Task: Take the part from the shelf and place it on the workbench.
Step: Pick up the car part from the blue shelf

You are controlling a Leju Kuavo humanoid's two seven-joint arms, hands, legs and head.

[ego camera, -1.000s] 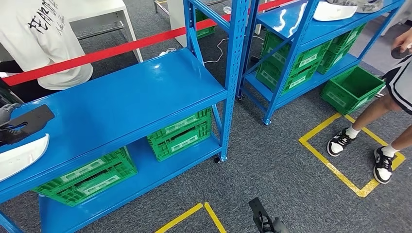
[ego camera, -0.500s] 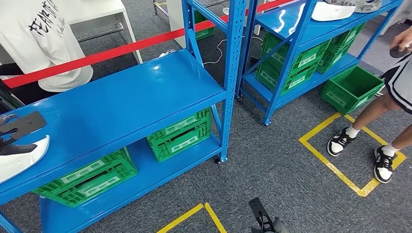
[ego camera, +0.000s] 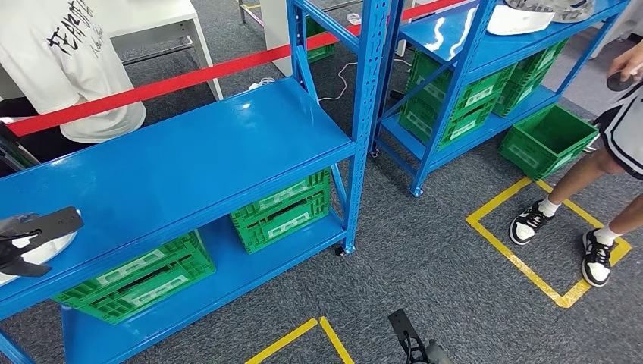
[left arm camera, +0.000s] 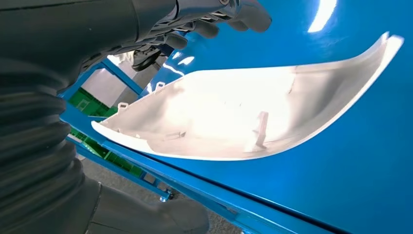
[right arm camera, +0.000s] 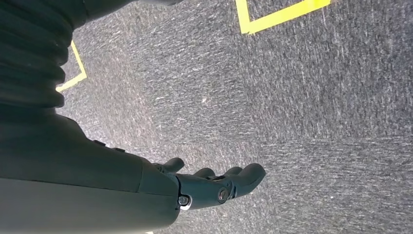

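A white curved shell part [left arm camera: 243,117] lies hollow side up on the blue shelf [ego camera: 197,159], close to its front edge at the far left. My left hand [ego camera: 19,246] hovers over it and hides most of it in the head view, where a white sliver of the part [ego camera: 54,243] shows. In the left wrist view the dark fingers [left arm camera: 229,17] reach past one long edge of the part and the thumb [left arm camera: 146,214] sits off the other, neither plainly touching it. My right hand [right arm camera: 214,185] hangs over the grey carpet, fingers loosely apart, holding nothing.
Green crates [ego camera: 280,208] fill the lower shelf. A blue upright post [ego camera: 368,91] ends the rack; a second rack [ego camera: 485,45] to the right carries white parts. A person in a white shirt [ego camera: 68,61] stands behind red tape. Another person's legs [ego camera: 576,205] stand by a yellow floor square.
My left hand has come down toward the shelf's front edge and now covers most of the white part. The right arm hangs as before.
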